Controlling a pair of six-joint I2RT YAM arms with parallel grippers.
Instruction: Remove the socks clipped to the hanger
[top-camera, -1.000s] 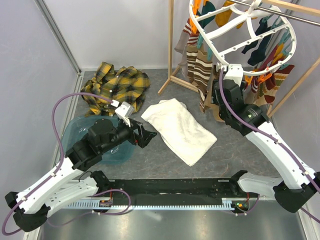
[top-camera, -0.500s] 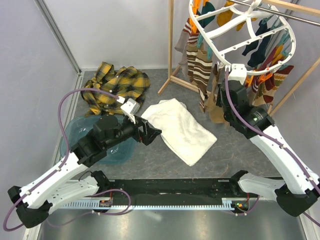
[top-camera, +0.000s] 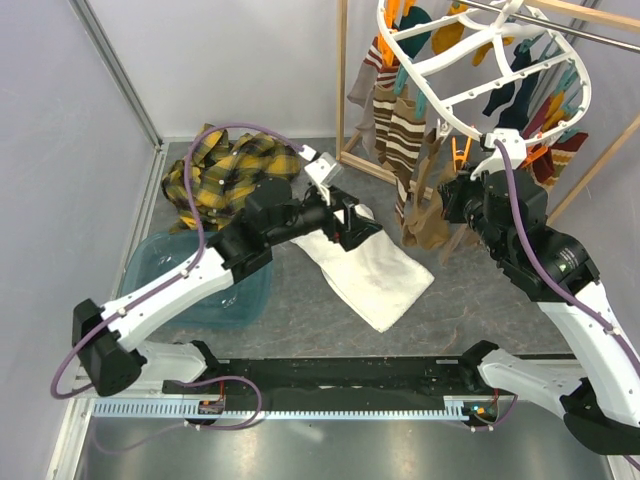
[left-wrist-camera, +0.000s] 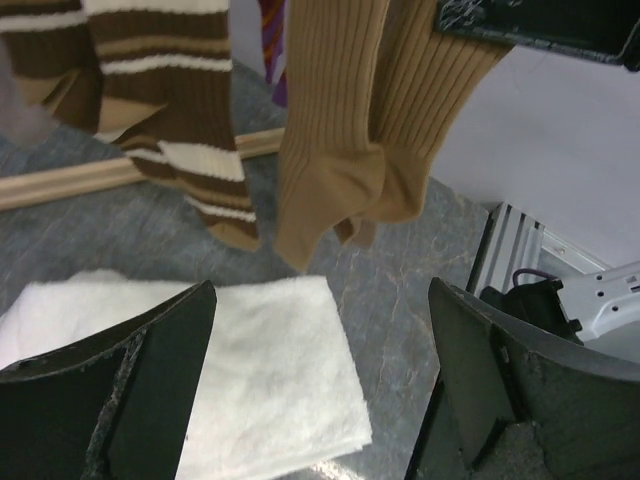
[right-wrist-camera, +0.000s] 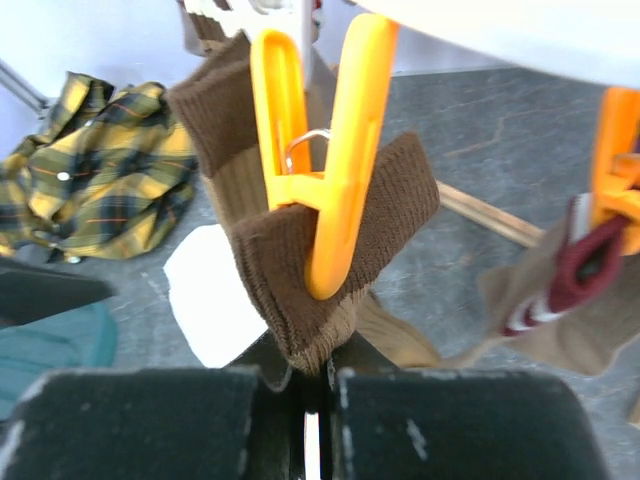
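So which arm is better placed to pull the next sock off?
Right. The right gripper pinches the brown sock under its orange clip; the left gripper hangs open, short of the tan sock.

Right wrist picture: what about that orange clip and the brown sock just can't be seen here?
- Brown sock: its lower end disappears between the fingers of the right gripper, which block it in the right wrist view.
- Orange clip: its far side is turned away from the camera, so that side is unseen.
- Second clip, on the maroon-striped sock: cut by the right edge.
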